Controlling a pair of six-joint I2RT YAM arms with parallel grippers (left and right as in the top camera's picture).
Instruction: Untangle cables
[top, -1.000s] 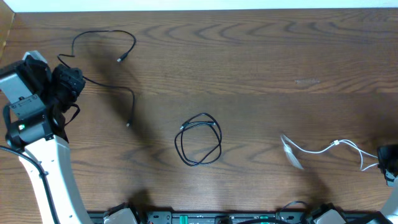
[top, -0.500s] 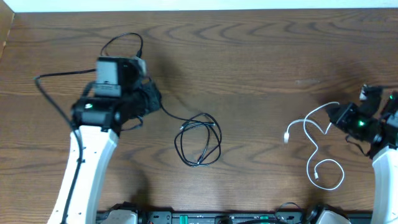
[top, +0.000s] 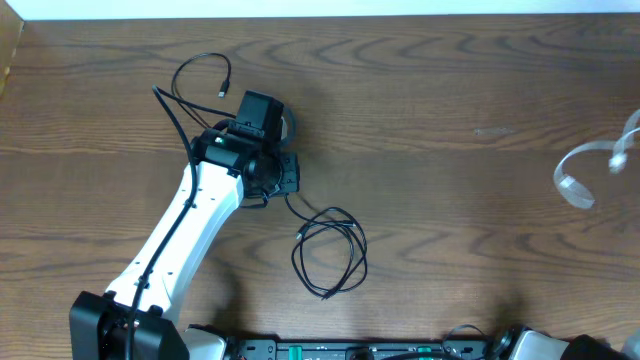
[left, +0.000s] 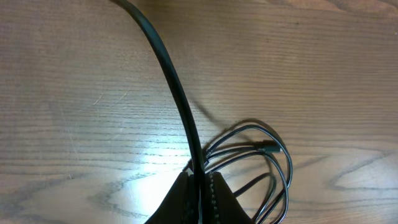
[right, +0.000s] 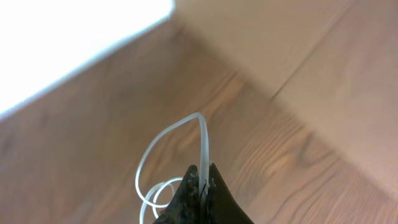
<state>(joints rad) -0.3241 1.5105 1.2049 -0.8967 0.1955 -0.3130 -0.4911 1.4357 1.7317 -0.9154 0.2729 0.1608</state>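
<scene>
A black cable (top: 330, 250) lies coiled in loops on the wooden table, the end of another black cable running onto it from my left gripper (top: 288, 180). In the left wrist view my left gripper (left: 200, 177) is shut on a black cable strand (left: 168, 81), with the coil (left: 261, 155) just right of the jaws. The other black cable (top: 195, 75) loops at the upper left. The white cable (top: 590, 170) hangs blurred at the far right edge. My right gripper (right: 202, 177) is shut on the white cable (right: 186, 124), held above the table; the right gripper is outside the overhead view.
The left arm (top: 180, 240) stretches diagonally from the bottom left across the table (top: 450, 100). A pale edge runs along the table's far side (top: 320, 8). A black base rail lies along the bottom edge (top: 350, 350).
My left gripper moved right and down toward the coil, dragging the black cable. My right gripper lifted the white cable up and right, out of the overhead view.
</scene>
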